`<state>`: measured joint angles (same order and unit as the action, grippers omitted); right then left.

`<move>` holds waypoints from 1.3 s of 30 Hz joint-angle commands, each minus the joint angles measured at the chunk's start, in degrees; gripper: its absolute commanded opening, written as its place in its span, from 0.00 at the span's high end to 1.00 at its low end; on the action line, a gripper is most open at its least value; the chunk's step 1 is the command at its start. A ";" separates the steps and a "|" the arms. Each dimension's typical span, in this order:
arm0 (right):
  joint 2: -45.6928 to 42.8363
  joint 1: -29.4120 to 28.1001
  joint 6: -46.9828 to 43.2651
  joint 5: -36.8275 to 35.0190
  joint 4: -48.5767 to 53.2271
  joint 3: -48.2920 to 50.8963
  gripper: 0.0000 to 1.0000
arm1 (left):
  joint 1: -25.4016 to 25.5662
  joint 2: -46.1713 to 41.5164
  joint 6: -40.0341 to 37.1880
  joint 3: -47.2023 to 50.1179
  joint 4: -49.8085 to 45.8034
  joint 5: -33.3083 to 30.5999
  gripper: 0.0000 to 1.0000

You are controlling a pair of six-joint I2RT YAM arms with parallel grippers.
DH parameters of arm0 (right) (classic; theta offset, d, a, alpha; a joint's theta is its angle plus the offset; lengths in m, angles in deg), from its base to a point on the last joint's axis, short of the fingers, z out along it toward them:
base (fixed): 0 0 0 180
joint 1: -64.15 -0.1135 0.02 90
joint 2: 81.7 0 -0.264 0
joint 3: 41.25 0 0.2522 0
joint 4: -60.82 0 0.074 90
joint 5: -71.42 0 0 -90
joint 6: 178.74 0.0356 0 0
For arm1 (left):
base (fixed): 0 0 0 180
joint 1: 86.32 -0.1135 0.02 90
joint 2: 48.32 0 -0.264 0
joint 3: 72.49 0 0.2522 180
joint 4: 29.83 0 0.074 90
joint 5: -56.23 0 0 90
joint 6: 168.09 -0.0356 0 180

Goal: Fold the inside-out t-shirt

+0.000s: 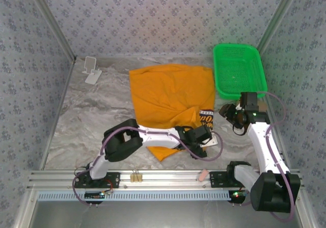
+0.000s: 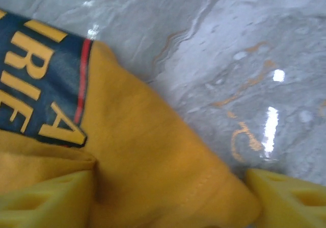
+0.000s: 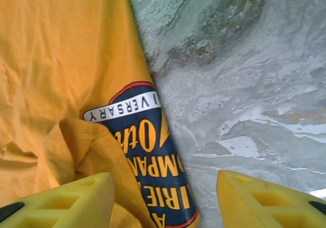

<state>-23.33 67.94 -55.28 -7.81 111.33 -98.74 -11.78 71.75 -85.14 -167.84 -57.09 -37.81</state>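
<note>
Showing navy print reading "VERSARY" (partly hidden) on orange t-shirt, left hand parted, right hand parted.

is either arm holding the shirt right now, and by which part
Right gripper: open, nothing held. Left fingers straddle the t-shirt at its hem; a grip cannot be told.

My right gripper: yellow fingers spread apart | t-shirt: orange, wrinkled, lying on table | print: dark blue, yellow lettering, at shirt's edge between my fingers
</note>
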 commanded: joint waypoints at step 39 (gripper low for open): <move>31.20 -56.97 10.22 -1.93 -43.25 3.74 0.31 | -30.36 0.54 48.35 8.70 42.51 32.79 1.00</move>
<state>5.65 10.41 -47.50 -9.80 70.50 -93.25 -42.43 71.55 -39.02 -156.21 -17.90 -6.14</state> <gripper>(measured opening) 0.690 0.047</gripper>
